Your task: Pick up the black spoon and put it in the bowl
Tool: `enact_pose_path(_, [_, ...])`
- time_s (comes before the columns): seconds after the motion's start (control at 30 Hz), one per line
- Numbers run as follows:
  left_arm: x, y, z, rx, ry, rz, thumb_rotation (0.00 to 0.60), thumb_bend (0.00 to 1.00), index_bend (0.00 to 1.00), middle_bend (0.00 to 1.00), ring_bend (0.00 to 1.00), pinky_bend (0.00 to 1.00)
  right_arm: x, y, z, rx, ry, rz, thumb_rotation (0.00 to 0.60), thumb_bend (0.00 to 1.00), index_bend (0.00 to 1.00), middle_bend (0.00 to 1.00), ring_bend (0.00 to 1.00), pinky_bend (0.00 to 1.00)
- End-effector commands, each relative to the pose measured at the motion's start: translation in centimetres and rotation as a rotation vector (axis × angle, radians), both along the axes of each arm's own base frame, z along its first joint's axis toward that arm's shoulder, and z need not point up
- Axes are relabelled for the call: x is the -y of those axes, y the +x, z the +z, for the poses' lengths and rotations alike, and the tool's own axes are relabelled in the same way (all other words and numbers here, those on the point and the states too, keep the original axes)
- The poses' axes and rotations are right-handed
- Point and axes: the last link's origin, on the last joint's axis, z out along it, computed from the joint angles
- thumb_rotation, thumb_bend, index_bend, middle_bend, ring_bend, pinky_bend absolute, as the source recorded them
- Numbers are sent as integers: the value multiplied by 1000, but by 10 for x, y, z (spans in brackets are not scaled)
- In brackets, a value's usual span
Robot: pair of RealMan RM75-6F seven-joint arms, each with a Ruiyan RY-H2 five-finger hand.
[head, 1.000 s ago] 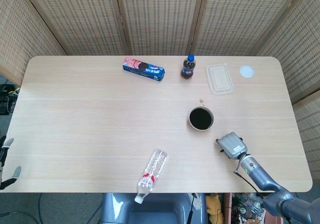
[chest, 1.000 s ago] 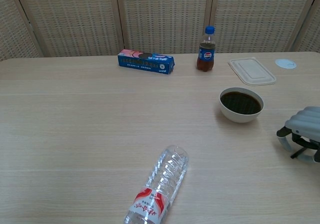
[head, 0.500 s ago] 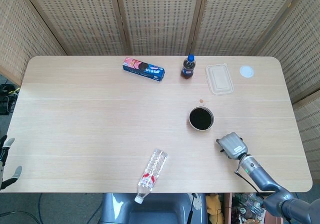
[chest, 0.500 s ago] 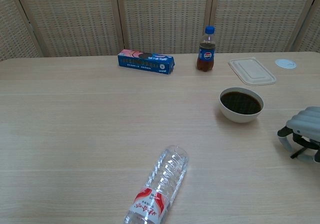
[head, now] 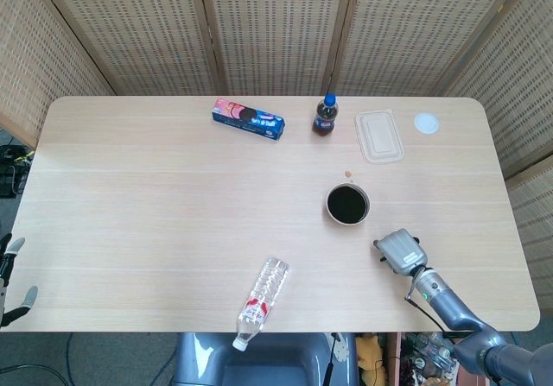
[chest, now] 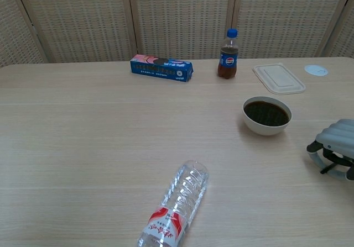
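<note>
A robot's right hand [head: 400, 251] is resting low over the near right part of a pale wooden table [head: 173, 213], just in front of and to the right of a white bowl [head: 347, 204] whose inside is showing dark. In the chest view the hand [chest: 336, 147] is sitting at the frame's right edge with its fingers [chest: 316, 150] curling down and inward toward the tabletop; something dark is showing beneath them, but whether that is the black spoon or the hand's own parts cannot be told, nor whether the fingers are closing on anything. No spoon is lying plainly visible on the table or standing out of the bowl [chest: 267, 115]. The left hand [head: 10, 282] is hanging off the table's near left edge, fingertips alone peeking into the head view, spread wide open. A clear water bottle [head: 260, 301] is lying on its side near the front edge, while a cookie box [head: 249, 119], a cola bottle [head: 325, 115], a lidded container [head: 380, 135] and a small white disc [head: 426, 123] are lining the far side.
</note>
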Motion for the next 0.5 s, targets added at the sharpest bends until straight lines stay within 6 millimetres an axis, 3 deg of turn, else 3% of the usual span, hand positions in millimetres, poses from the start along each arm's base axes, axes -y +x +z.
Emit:
enact_pose_path(0.03, [0,0,0,0,-1,1,600,364,0,0,0,0,0,0,-1,-1,2,-1,600,529,520,913,964,1000])
enact_pose_path(0.5, [2,-2,1,1,2,4,600,364,0,0,0,0,2,-1,-5,-5,4,-16,600,591,552,919,968,1000])
